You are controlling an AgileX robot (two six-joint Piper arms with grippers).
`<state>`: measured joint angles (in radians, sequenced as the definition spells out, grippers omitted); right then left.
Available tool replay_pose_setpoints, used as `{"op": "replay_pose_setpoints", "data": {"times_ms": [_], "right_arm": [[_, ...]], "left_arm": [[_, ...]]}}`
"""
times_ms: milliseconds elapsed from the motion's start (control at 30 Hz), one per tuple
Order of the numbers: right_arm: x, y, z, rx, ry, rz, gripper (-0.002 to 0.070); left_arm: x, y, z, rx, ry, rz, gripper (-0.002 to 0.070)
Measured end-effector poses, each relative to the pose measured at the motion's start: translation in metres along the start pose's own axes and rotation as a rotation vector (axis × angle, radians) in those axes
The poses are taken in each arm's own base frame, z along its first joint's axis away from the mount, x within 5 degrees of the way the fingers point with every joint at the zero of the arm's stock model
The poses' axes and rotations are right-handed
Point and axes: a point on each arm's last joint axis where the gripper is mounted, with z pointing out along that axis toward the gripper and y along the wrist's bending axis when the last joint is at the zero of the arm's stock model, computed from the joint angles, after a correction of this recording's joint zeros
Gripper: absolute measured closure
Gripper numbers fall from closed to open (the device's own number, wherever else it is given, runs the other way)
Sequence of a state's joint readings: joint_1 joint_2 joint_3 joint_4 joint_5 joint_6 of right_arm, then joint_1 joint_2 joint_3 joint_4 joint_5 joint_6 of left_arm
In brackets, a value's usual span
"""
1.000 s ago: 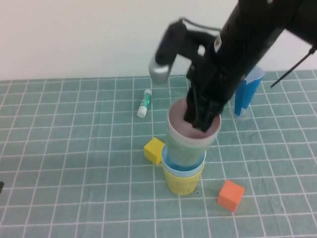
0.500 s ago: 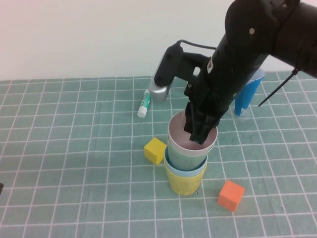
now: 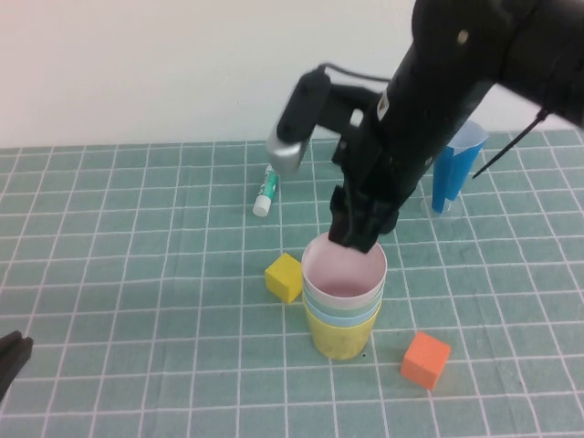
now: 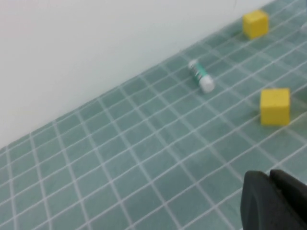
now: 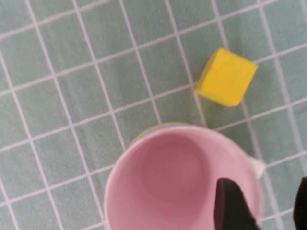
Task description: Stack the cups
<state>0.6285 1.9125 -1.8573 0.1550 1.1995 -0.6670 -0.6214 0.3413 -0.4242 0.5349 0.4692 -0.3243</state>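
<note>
Overhead, both grippers — right gripper (image 3: pixel 358 233), left gripper (image 3: pixel 11 358) — above green gridded mat (image 3: pixel 137 301), white wall (image 3: pixel 137 64).

Right gripper (image 3: pixel 359 235) fingers parted, pointing down mid-table, left gripper (image 3: pixel 11 358) high at near-left edge

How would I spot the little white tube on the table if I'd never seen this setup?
Start at the cup stack mid-table, under the right claw; the left claw sits at the near left edge. Look beyond the yellow cube toward the wall: the tube lies there, the only white, green-banded cylinder.
</note>
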Motion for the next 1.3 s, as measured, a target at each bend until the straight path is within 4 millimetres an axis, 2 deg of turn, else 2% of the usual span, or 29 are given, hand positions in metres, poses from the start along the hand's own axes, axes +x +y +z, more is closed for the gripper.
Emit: {"op": "replay_pose_setpoints", "data": {"times_ms": [67,133,233,300,367,533,633,767,833,1000,1300], "right_arm": [[-0.004,0.001,-0.018,0.018,-0.030,-0.011,0.0397],[-0.008,0.004,-0.047,0.062,-0.090,-0.025,0.0428],[-0.004,0.012,-0.095,0.165,-0.157,-0.059,0.0538],[0.004,0.015,-0.121,0.251,-0.156,-0.077,0.0612],[0.014,0.017,-0.144,0.348,-0.145,-0.088,0.0647],[0.042,0.030,-0.192,0.527,-0.132,-0.079,0.0667],[0.063,0.045,-0.205,0.541,-0.133,-0.058,0.0669],[0.099,0.072,-0.213,0.542,-0.149,-0.028,0.0671],[0.118,0.085,-0.208,0.553,-0.178,-0.005,0.0671],[0.164,0.113,-0.177,0.574,-0.269,0.048,0.0671],[0.241,0.157,-0.091,0.542,-0.422,0.176,0.0671]], "left_arm": [[0.006,-0.002,-0.002,0.010,-0.035,-0.002,0.0675],[0.011,-0.002,-0.005,0.009,-0.069,0.006,0.0675],[0.020,-0.002,-0.012,-0.004,-0.128,0.017,0.0675],[0.026,-0.001,-0.014,-0.014,-0.148,0.031,0.0675],[0.032,-0.002,-0.016,-0.016,-0.171,0.029,0.0675],[0.037,-0.008,-0.014,0.043,-0.216,-0.146,0.0675],[0.039,-0.010,-0.013,0.059,-0.210,-0.210,0.0676],[0.040,-0.010,-0.012,0.070,-0.212,-0.241,0.0675],[0.040,-0.011,-0.012,0.073,-0.210,-0.251,0.0675],[0.040,-0.011,-0.012,0.080,-0.207,-0.266,0.0676],[0.040,-0.011,-0.012,0.081,-0.209,-0.267,0.0675]]}}
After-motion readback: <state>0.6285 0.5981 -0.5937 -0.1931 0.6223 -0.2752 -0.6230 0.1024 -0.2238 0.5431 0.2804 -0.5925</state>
